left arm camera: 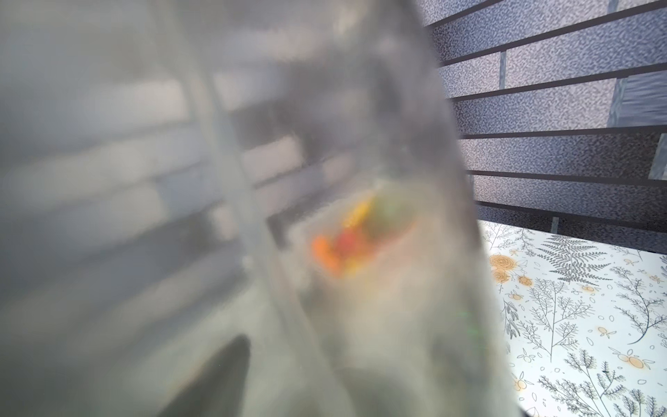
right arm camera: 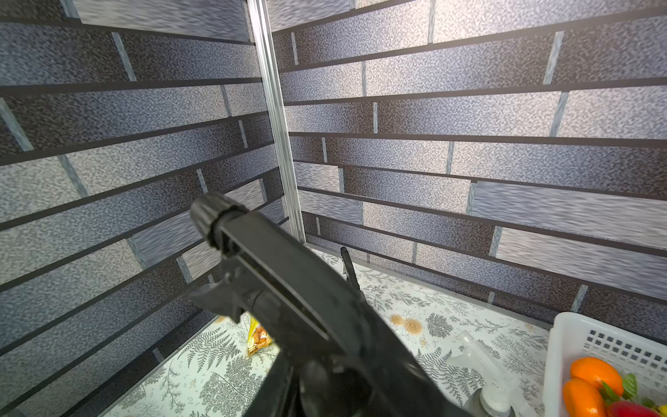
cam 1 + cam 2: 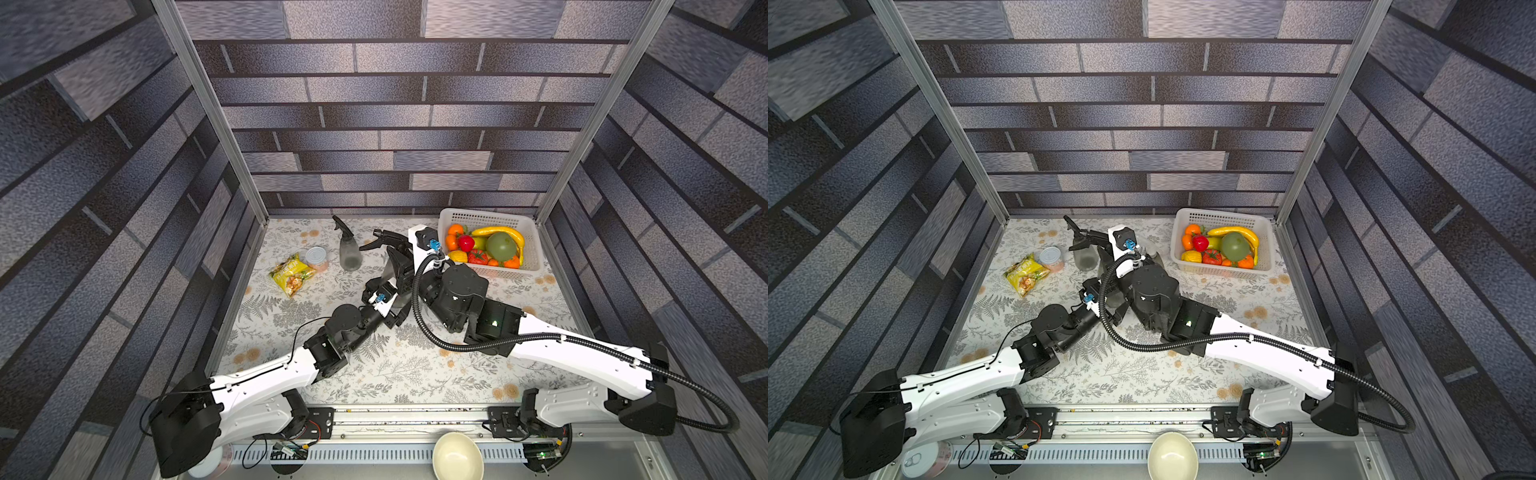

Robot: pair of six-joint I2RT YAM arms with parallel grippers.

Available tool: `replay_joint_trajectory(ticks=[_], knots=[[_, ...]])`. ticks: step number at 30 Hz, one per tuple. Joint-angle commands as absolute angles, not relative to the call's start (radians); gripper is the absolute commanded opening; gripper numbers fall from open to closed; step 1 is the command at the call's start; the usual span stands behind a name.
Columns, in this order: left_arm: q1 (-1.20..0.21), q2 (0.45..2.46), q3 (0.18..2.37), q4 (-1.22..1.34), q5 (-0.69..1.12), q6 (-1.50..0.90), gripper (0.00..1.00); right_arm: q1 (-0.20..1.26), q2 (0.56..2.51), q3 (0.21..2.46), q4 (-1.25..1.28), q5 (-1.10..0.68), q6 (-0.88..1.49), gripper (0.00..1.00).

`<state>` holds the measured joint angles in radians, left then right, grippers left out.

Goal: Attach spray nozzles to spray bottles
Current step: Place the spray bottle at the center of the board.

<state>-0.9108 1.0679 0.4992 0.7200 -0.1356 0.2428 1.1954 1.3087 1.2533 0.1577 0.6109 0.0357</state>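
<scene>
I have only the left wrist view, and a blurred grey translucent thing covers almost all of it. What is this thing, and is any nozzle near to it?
Observer: It is a smoky grey spray bottle. In a top view a black spray nozzle is just past it, at the right arm's wrist end. Whether it is seated on the neck I cannot tell.
Operator: Is any other bottle finished?
Observer: Yes. An upright spray bottle beside the silver-lidded can carries a fitted black nozzle.
</scene>
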Motion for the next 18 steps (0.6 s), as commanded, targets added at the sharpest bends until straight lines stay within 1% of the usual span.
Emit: replay_joint_trajectory(ticks=[1,5,8,12,18], knots=[[-0.922,1.022,0.508,0.784,-0.054,0.254,0.83,1.204,1.328,1.242,0.087,0.514,0.018,0.19],[-0.908,0.989,0.513,0.718,-0.049,0.207,1.00,1.204,1.315,1.224,0.117,0.514,0.014,0.16],[-0.904,0.948,0.490,0.695,-0.066,0.172,1.00,1.204,1.317,1.230,0.133,0.518,-0.001,0.16],[-0.915,0.837,0.459,0.570,-0.089,0.113,1.00,1.199,1.337,1.240,0.215,0.554,-0.048,0.15],[-0.964,0.643,0.385,0.364,-0.200,0.020,1.00,1.145,1.430,1.287,0.438,0.579,-0.124,0.15]])
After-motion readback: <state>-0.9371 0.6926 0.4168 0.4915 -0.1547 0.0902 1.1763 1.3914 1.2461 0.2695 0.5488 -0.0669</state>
